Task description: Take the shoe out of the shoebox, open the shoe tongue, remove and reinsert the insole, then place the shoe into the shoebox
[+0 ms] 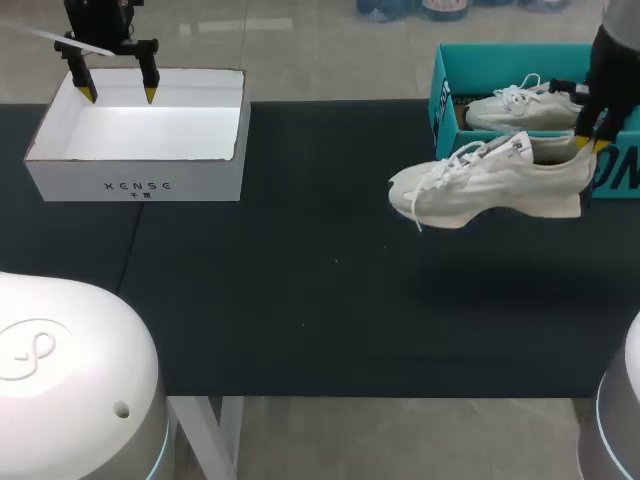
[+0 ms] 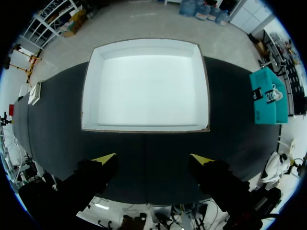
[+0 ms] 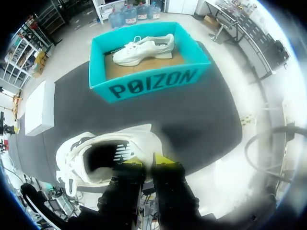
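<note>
From the head view we see our right gripper (image 1: 590, 143) at the heel of the shoe (image 1: 490, 185), fingers pinching the heel rim. The shoe hangs over the dark mat (image 1: 300, 300), just in front of the teal shoebox (image 1: 440, 100). Its long axis runs across the table, with the toe toward the middle and the heel at the right beside the fingers; the sole faces down and the laces dangle near the toe. A second shoe (image 1: 520, 105) lies inside the shoebox, its toe likewise toward the middle. At the far left our left gripper (image 1: 119, 94) hangs over the back wall of a white box (image 1: 135, 185), fingers spread wide with nothing between them. In the left wrist view, the left gripper (image 2: 153, 159) shows both yellow tips well apart above the mat, the white box (image 2: 146, 86) ahead of them and the shoebox (image 2: 268, 96) far off to one side. In the right wrist view, the right gripper (image 3: 146, 162) has its tips close together on the shoe (image 3: 96, 158): one finger sits inside the opening, the other outside the heel, so the heel wall is clamped between them. The shoe stretches sideways from the fingers, toe toward the white box (image 3: 36, 108). Ahead of the gripper stands the shoebox (image 3: 148, 84) with the second shoe (image 3: 144, 48) inside.
</note>
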Available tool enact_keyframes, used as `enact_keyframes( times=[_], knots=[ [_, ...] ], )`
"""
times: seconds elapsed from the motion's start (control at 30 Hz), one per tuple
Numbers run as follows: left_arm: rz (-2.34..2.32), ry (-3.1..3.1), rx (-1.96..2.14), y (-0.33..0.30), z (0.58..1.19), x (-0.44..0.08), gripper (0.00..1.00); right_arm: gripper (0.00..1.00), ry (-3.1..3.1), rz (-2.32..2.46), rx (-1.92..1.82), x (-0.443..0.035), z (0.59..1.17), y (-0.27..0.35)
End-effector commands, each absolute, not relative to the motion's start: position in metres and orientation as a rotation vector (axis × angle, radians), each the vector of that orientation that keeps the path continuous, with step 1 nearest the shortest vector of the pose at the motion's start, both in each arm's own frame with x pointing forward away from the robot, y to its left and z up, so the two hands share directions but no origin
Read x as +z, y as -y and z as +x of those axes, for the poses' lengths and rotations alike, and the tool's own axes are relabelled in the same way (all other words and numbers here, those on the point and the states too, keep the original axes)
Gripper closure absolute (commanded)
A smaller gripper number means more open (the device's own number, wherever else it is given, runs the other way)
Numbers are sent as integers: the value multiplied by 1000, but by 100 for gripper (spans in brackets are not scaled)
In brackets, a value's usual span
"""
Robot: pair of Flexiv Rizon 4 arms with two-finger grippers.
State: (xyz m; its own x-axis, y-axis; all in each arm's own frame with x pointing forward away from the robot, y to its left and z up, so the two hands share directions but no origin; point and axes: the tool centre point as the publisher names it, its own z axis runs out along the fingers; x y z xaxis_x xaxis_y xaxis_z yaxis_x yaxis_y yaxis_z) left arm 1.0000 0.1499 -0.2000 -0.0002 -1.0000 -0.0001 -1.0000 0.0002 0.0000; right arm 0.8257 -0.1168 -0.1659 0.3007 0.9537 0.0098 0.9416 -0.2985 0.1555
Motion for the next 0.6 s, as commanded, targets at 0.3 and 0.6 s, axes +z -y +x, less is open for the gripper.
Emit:
enact_keyframes(
  times=[0.3,0.6],
  knots=[
    [-2221,-2222,0,-150,1000,-200,0,100,-1724,2298,399,-224,782,47],
    [-2221,-2222,0,-150,1000,-200,0,100,-1714,2305,360,-246,795,6]
  ],
)
